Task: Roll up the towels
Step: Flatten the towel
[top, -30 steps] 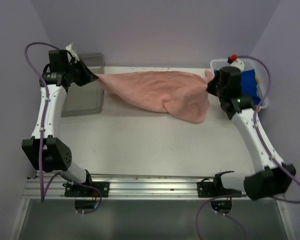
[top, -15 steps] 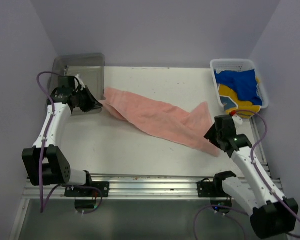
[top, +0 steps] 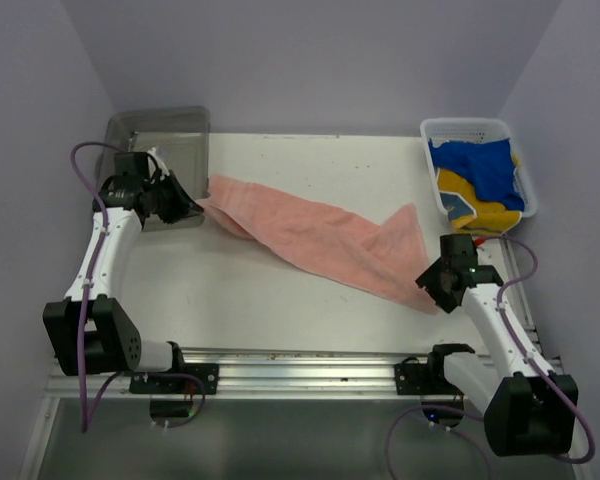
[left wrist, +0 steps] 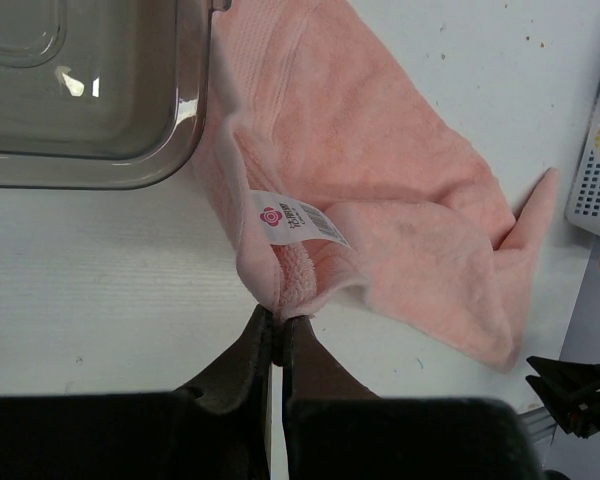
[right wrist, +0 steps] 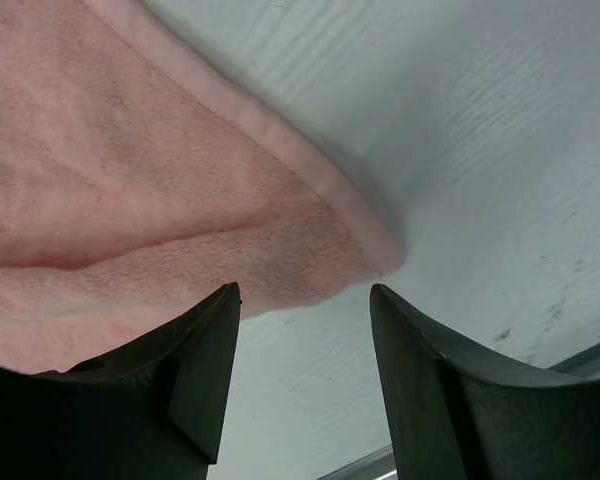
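Pink terry towel [top: 315, 238] lies as a crumpled diagonal strip on the white table [top: 280, 300], running from upper left to lower right of the overhead view, folded over itself and not flat. My left gripper [left wrist: 275, 322] is clamped on the towel's upper-left corner, just below the white care label [left wrist: 295, 222]. My right gripper [right wrist: 305, 300] has its jaws apart over the lower-right corner and grips nothing. I judge this the spread-out step, rolling not begun. Next move calls for pinching that lower-right corner, pulling the cloth taut and square, then rolling from one short end. Around: a smoky clear plastic bin [top: 170, 140] at upper left sits just beside the left gripper and could snag the hem. A white mesh basket [top: 465, 126] at upper right, holding blue and yellow cloths [top: 480, 170], is close to the towel's right end and my right arm.
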